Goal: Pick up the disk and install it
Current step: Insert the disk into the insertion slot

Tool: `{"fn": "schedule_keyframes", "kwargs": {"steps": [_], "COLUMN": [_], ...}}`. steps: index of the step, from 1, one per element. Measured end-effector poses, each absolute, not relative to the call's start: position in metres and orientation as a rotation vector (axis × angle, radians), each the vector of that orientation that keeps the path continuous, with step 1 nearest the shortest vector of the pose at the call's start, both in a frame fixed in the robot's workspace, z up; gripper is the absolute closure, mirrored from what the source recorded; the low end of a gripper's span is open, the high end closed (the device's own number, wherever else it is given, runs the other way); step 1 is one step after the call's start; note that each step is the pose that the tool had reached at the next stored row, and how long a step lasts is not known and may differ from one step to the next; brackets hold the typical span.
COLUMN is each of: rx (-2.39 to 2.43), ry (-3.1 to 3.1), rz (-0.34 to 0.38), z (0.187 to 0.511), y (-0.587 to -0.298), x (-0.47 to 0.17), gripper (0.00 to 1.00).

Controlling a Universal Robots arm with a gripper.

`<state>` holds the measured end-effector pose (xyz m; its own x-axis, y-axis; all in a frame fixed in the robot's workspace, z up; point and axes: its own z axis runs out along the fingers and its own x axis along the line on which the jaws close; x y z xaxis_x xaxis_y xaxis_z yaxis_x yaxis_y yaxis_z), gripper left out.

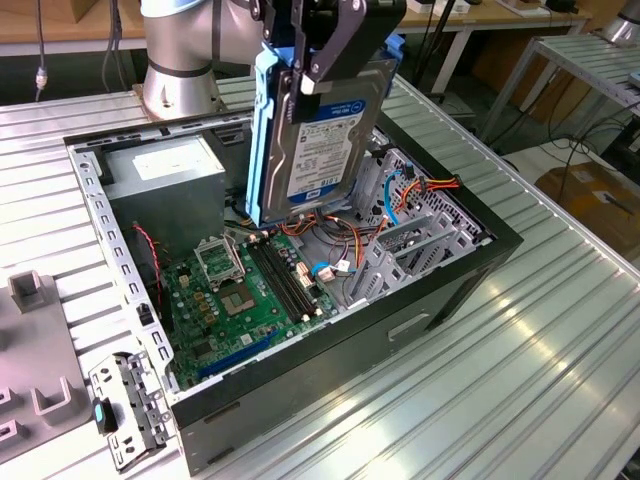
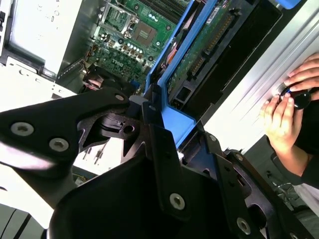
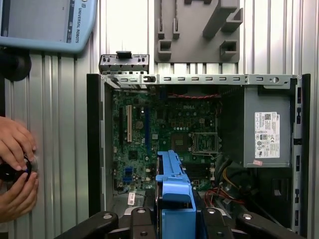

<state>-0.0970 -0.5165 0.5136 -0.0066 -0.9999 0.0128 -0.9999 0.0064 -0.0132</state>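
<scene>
There is one disk [image 1: 325,120] and one gripper [image 1: 316,62]. One open computer case [image 1: 430,300] holds one green motherboard [image 1: 235,300] and, at eleven o'clock in the exterior view, one grey power-supply box [image 1: 165,165]. The first wrist view shows one teach pendant [image 3: 45,25], one grey fixture plate [image 3: 199,30], one small metal bracket [image 3: 124,63] and a person's two hands: one hand [image 3: 14,142], a second hand [image 3: 19,196].

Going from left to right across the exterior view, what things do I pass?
Grey fixture → metal bracket → CPU socket → the disk, held by the gripper → orange and red cables → brown cardboard box.
</scene>
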Motion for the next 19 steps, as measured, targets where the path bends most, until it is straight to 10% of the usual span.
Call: {"fn": "schedule_keyframes", "kwargs": {"steps": [19], "rx": [-2.214], "ry": [2.229], "rz": [-0.030], "z": [0.5134], "y": [-0.5256], "x": [-0.0951], "gripper": [0.63]}}
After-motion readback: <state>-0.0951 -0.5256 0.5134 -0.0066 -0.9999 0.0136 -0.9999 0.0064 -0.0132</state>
